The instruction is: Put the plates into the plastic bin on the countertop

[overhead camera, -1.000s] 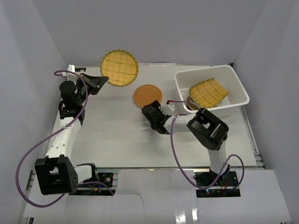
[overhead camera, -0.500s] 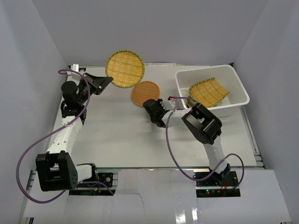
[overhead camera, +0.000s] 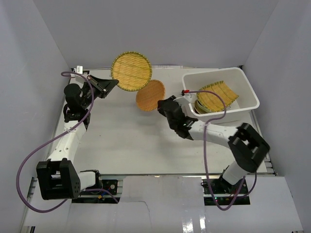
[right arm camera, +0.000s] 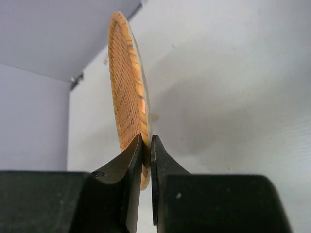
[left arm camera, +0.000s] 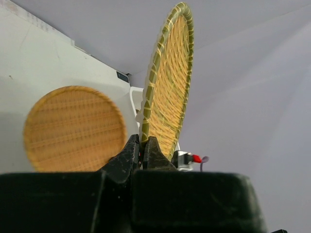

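My left gripper [overhead camera: 112,83] [left arm camera: 144,141] is shut on the rim of the round yellow woven plate [overhead camera: 131,71] [left arm camera: 170,82], which hangs above the back of the countertop [overhead camera: 121,141]. My right gripper [overhead camera: 163,103] [right arm camera: 146,141] is shut on the edge of the round orange woven plate [overhead camera: 150,95] [right arm camera: 127,92], lifted and tilted just below the yellow one. The orange plate [left arm camera: 73,128] also shows in the left wrist view. The white plastic bin [overhead camera: 245,87] at the back right holds a ribbed yellow plate [overhead camera: 217,95] leaning over other plates, which are mostly hidden.
Grey walls close in the countertop on the left, back and right. The right arm stretches across the middle towards the bin's near left corner. A purple cable [overhead camera: 209,121] loops off each arm.
My right gripper closed on the orange plate's edge and raised it off the countertop, the arm swinging out to the right. The left gripper carried the yellow plate slightly right.
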Controlling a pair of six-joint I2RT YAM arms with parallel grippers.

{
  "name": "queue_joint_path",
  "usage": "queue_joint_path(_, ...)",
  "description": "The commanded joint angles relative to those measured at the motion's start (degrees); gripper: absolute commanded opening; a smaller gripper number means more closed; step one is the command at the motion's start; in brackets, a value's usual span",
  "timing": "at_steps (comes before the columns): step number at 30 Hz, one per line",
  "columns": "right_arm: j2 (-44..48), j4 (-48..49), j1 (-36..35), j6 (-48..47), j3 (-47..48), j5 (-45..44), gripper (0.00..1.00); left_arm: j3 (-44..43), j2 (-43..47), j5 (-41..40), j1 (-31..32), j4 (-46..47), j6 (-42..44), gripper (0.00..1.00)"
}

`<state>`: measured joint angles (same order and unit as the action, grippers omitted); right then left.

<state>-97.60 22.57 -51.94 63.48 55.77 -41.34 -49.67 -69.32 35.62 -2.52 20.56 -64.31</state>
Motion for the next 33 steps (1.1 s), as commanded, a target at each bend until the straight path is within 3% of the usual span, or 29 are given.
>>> queue_joint_path(1, 13.12, 6.52, 4.38, -10.82, -3.2, -0.34, 0.08, -4.2, 3.4, 0.69, 2.95, 2.03, -1.16, 0.0)
queue_joint_path(5, 25.24, 3.02, 12.99, -12.59, -8.65, 8.54, 0.08, -6.75, 3.32, -4.66, 11.47, -0.68, 2.34, 0.0)
queue_joint_path(10, 38.18, -7.07, 30.21, -15.13, -13.49, 21.71, 0.08, -10.53, -1.42, -11.96, 23.24, -1.83, 5.68, 0.0)
queue_joint_path(17, 39.87, -13.08, 53.31, -19.19, -15.95, 38.69, 0.08, -22.2, -13.11, -19.69, 36.79, -4.91, 11.57, 0.0)
queue_joint_path(22, 35.47, -13.16, 60.2, -19.45, -17.36, 48.18, 0.08, -31.0, -22.6, -24.18, 42.68, -8.59, 14.74, 0.0)
queue_joint_path(24, 34.32, -13.16, 61.69, -19.54, -17.27, 49.33, 0.21, -34.07, -27.08, -26.29, 43.65, -10.09, 16.14, 0.0)
queue_joint_path(25, 34.15, -13.6, 62.13, -20.06, -16.92, 50.38, 0.47, -37.31, -28.66, -26.82, 44.44, -11.49, 16.58, 0.0)
queue_joint_path(28, 34.58, -16.92, 63.45, -20.94, -14.64, 50.66, 0.88, -43.73, -35.08, -28.85, 45.94, -14.48, 17.55, 0.0)
queue_joint_path(30, 36.76, -18.52, 64.59, -20.94, -12.8, 50.66, 0.96, -47.17, -39.91, -29.29, 46.56, -15.98, 17.82, 0.0)
queue_joint_path(33, 41.51, -20.98, 66.0, -20.77, -10.34, 48.3, 0.98, -53.06, -45.28, -30.08, 48.31, -18.62, 18.17, 0.0)
